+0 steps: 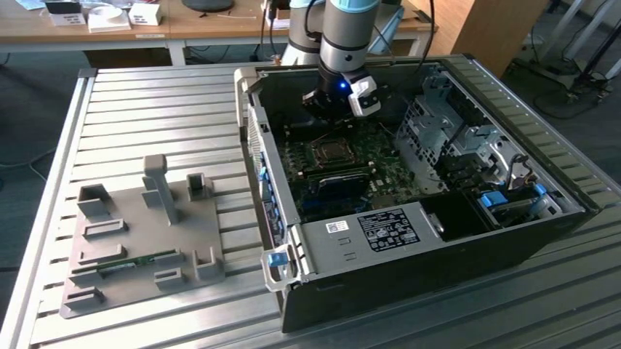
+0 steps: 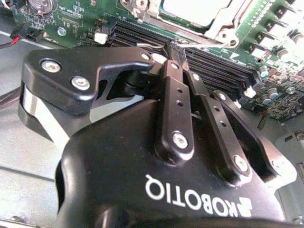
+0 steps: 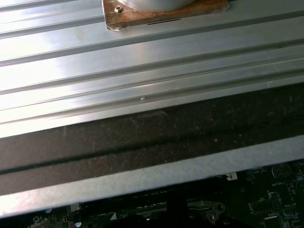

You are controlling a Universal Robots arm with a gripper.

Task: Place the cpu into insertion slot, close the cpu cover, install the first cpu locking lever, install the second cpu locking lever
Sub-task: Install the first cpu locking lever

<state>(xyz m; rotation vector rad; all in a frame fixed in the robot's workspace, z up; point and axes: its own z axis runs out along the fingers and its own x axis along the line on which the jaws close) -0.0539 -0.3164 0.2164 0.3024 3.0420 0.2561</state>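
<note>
SOCKET WORK INSIDE THE CASE: In the exterior view, the end effector hangs low inside the open computer case, which stands on the ribbed bench. The insertion slot lies just beneath and a little ahead of its tips. The case's far wall stands close behind the end effector and the metal drive cage rises off to one side, so the freest room looks to be straight up. In the second wrist view, the end effector has its fingers drawn together, with no gap at the tips and nothing visibly held. Whether they touch the thin wire lever just beyond them cannot be told. Past the tips sits the cpu, its pale silvery top showing through the window of the cpu cover, which appears to lie down over it. The chip is likely light, stiff and fragile, with a slick top, and is best taken by its edges, though the frame leaves none free here. The cover is probably thin, rigid sheet that swings on its hinge. The long black memory slots run between the end effector and the socket, making a raised edge to clear. In the first wrist view, bench ribs, the case's dark wall and a strip of motherboard lie behind the end effector.
</note>
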